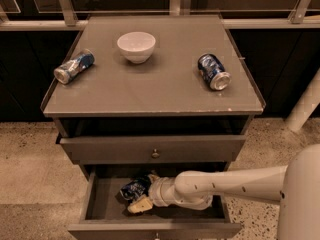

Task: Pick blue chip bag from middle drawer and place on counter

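The blue chip bag (131, 188) lies crumpled on the floor of the open middle drawer (106, 206), left of centre. My gripper (143, 191) reaches into the drawer from the right on a cream arm and sits right at the bag. It is open, with one cream finger (139, 205) in front of the bag and the other behind it. The bag rests on the drawer floor. The counter (165, 86) is above, with a thin raised rim.
On the counter stand a white bowl (136, 45) at the back, a blue-and-silver can (74, 66) lying at the left and another (214, 71) at the right. The shut upper drawer front (155, 149) with a small knob overhangs the open drawer. Speckled floor lies on both sides.
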### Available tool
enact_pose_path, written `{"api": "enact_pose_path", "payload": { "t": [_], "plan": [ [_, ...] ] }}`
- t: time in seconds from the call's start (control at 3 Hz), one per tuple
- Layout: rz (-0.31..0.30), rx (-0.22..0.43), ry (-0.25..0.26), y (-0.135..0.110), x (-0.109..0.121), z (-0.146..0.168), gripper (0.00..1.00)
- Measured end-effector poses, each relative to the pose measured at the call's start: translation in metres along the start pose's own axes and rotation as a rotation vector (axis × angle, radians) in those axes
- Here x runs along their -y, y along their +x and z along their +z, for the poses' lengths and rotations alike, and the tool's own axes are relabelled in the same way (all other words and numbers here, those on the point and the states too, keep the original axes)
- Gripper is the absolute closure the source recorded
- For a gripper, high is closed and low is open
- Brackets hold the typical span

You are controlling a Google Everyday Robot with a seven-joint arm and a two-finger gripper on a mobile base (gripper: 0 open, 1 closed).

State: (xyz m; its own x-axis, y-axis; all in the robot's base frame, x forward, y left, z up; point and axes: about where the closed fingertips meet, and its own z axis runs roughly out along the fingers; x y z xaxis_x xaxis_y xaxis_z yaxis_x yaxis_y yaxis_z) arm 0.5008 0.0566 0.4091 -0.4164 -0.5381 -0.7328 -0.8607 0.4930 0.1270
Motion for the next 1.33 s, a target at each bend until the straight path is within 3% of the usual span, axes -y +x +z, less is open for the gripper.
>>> {"api": "enact_pose_path", "payload": {
  "t": [1.0, 1.33],
  "plan": [
    [0.0, 0.0, 0.0, 0.0, -0.0001, 0.0001, 0.88],
    [0.0, 0.0, 0.0, 0.0, -0.0001, 0.0001, 1.0]
  ]
}}
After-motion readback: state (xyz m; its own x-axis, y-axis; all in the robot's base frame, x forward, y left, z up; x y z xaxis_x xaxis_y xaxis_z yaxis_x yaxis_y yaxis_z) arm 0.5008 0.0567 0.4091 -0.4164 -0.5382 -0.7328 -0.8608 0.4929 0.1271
